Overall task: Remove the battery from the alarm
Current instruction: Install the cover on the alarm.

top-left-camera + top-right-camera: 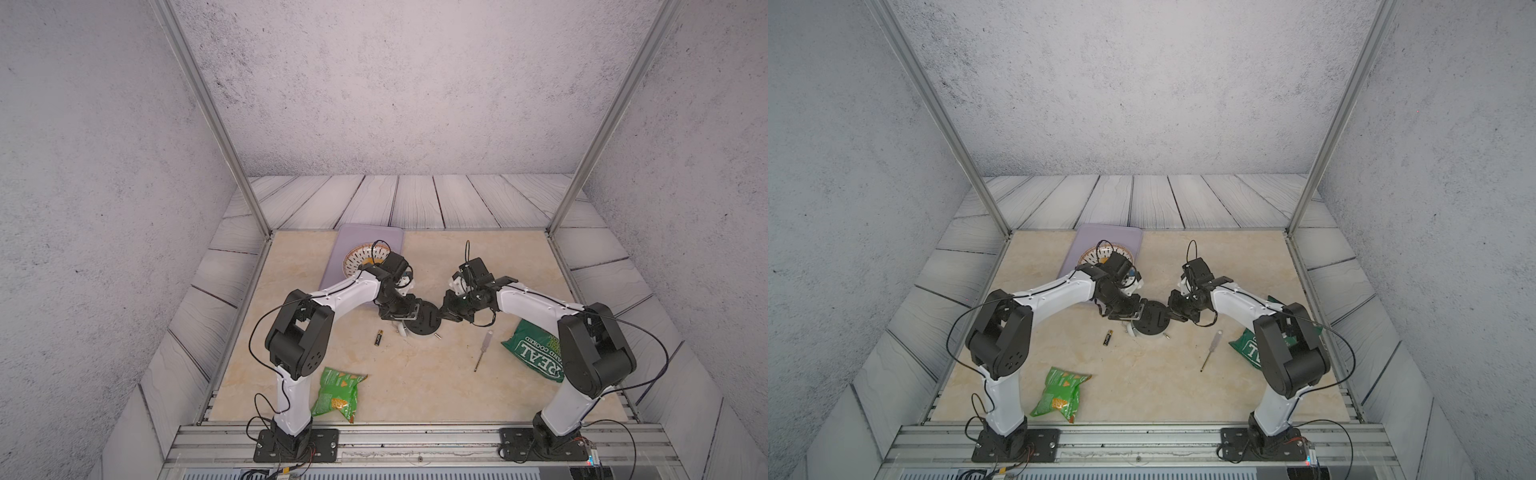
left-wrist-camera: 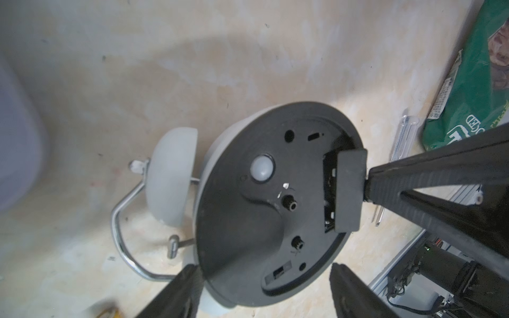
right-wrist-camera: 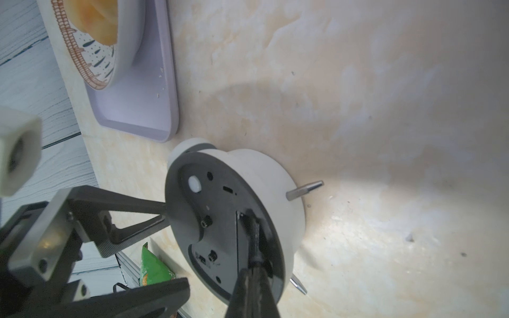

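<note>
The alarm [image 1: 422,322] [image 1: 1152,320] lies face down mid-table, its black back [image 2: 248,206] turned up and its white body [image 3: 275,176] beneath. My left gripper [image 2: 263,275] [image 1: 409,320] is open and straddles the clock's rim; one finger [image 2: 179,289] is against it and the other stands apart. My right gripper [image 3: 254,268] [image 1: 438,320] is shut on the black battery cover [image 2: 348,190] [image 3: 252,234], held at the open compartment. The battery [image 1: 378,337] [image 1: 1108,337], black with a gold end, lies loose on the table left of the clock.
A clear-handled screwdriver [image 1: 483,351] lies right of the clock. A dark green bag [image 1: 536,353] sits by the right arm and a light green snack bag [image 1: 338,392] near the front. A patterned bowl [image 1: 361,259] rests on a lilac tray [image 1: 374,237] behind the left arm.
</note>
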You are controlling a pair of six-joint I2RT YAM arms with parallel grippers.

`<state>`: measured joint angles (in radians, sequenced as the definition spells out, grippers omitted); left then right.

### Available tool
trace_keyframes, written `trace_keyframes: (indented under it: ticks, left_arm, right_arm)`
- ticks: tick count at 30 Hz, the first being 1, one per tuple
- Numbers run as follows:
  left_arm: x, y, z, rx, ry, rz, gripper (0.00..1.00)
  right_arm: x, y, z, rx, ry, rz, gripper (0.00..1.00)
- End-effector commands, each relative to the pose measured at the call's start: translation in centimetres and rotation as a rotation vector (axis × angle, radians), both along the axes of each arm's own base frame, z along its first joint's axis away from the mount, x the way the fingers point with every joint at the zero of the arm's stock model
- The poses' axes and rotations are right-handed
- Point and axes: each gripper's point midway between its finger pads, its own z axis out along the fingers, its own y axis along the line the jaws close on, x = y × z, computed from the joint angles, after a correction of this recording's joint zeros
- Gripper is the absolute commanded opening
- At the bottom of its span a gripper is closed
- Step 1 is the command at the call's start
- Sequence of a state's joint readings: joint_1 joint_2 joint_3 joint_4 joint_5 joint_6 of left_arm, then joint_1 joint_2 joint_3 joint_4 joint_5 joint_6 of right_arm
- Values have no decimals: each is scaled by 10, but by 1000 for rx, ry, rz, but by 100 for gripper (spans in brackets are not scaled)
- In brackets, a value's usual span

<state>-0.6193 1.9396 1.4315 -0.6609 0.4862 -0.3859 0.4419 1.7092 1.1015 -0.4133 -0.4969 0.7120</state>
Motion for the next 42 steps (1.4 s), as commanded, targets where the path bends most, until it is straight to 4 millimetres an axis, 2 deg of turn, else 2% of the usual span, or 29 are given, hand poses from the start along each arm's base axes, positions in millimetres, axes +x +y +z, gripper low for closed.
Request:
trace_keyframes:
  ticks: [1, 20, 32, 42]
  left_arm:
    - [-5, 4, 3, 11, 0, 0, 80]
    - [-5, 3, 4, 7, 3, 3, 80]
    - [-5, 3, 4, 6, 2, 3, 80]
    - [-6, 2, 3, 3, 6, 2, 80]
  right_arm:
    - [0, 0, 9, 17, -24, 12, 0]
    - [-2, 0, -12, -1, 19, 17, 0]
    - [-4, -3, -18, -13, 32, 4, 0]
    - [2, 5, -15, 40, 2, 0, 0]
